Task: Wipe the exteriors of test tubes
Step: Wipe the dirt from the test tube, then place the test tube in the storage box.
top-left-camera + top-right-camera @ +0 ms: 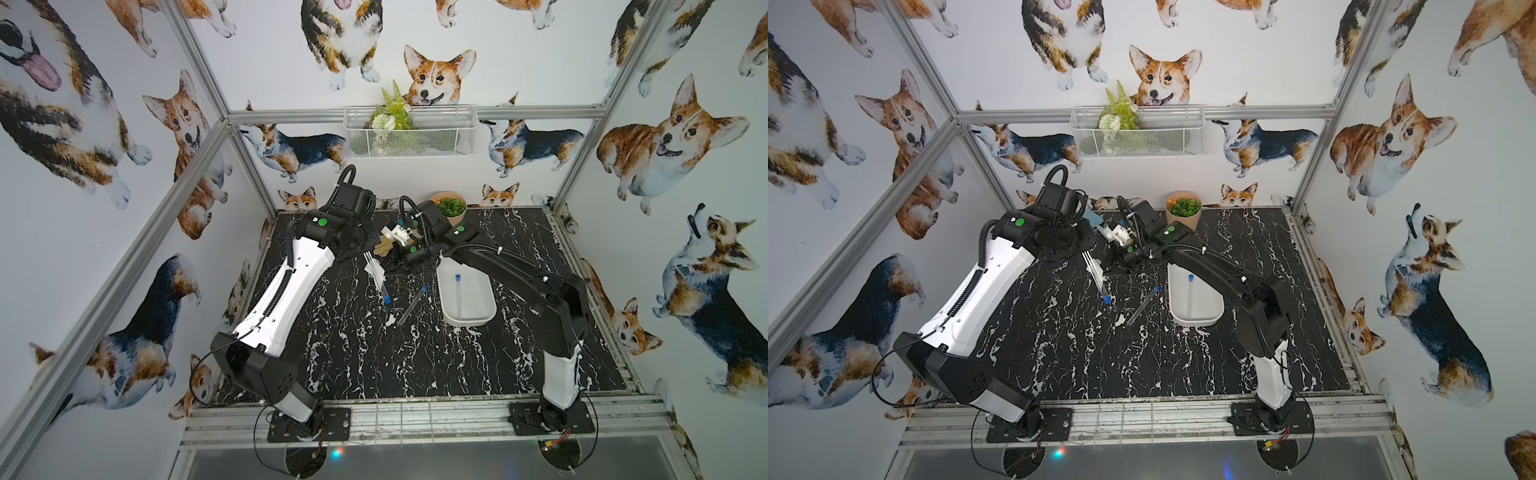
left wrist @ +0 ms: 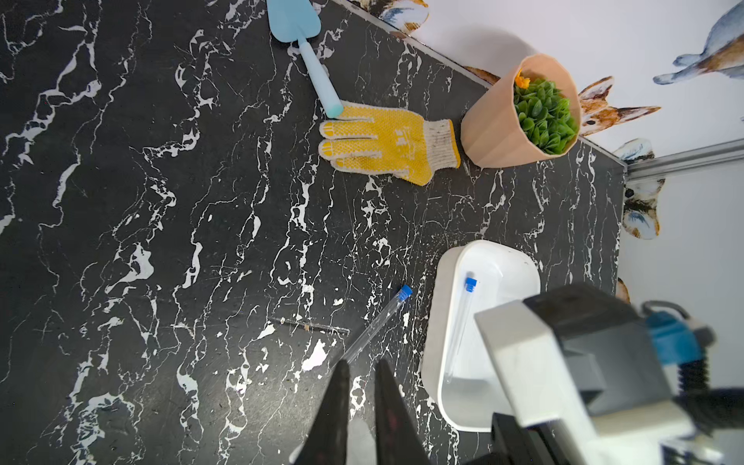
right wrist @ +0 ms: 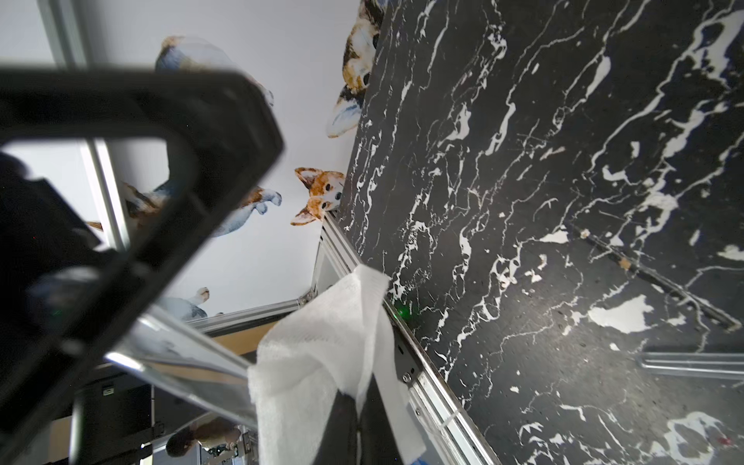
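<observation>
Test tube (image 1: 382, 291), raised mid-table, is being wiped: left gripper (image 2: 363, 364) clamping its far end, right gripper (image 3: 358, 398) squeezing gauze (image 3: 318, 350) round it. A second tube (image 1: 411, 306) is waiting alongside; a third tube (image 1: 458, 297) is lying, probably finished, in the white tub (image 1: 480, 299).

Left arm (image 1: 286, 286), right arm (image 1: 511, 270), jaws clamped.

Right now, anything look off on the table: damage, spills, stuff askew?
No spill. The tabletop looks damaged: a long scrape and what look like chipped white patches. One test tube lies loose and diagonal beside the tray, not inside like the other tube.
</observation>
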### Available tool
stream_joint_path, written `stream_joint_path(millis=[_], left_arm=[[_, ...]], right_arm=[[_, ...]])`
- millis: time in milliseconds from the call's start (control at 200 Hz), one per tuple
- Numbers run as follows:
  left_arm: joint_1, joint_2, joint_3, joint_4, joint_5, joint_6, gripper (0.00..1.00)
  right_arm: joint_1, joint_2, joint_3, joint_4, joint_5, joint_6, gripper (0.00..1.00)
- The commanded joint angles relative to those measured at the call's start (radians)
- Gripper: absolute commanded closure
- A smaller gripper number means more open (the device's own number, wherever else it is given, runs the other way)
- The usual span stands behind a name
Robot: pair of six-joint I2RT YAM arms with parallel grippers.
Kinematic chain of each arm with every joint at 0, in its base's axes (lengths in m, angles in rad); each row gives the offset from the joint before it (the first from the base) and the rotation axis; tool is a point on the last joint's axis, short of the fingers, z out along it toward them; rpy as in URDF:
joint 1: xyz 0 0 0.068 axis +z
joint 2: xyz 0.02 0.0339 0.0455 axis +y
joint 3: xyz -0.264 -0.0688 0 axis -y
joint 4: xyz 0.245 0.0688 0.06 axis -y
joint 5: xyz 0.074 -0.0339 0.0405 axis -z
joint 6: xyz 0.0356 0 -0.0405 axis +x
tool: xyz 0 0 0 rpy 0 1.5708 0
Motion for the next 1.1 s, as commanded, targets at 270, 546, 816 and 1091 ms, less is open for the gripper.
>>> stream_joint_path(millis=[270,546,816,1091], left_arm=[[-0.001,-0.018,-0.042,0.040,0.030,-0.019,0.89],[0.002,0.044,0.039,0.039,0.004,0.014,0.89],[0.002,0.167,0.154,0.060,0.016,0.006,0.90],[-0.139,0.433,0.379,0.088,0.051,-0.034,0.89]], right_arm=[[-0.035,0.011,0.030,0.156,-0.051,0.112,1.00],[-0.033,-0.148,-0.267,0.048,-0.003,-0.005,1.00],[-0.090,-0.375,-0.577,0.005,0.065,-0.026,1.00],[-0.471,-0.562,-0.751,-0.056,0.179,0.001,1.00]])
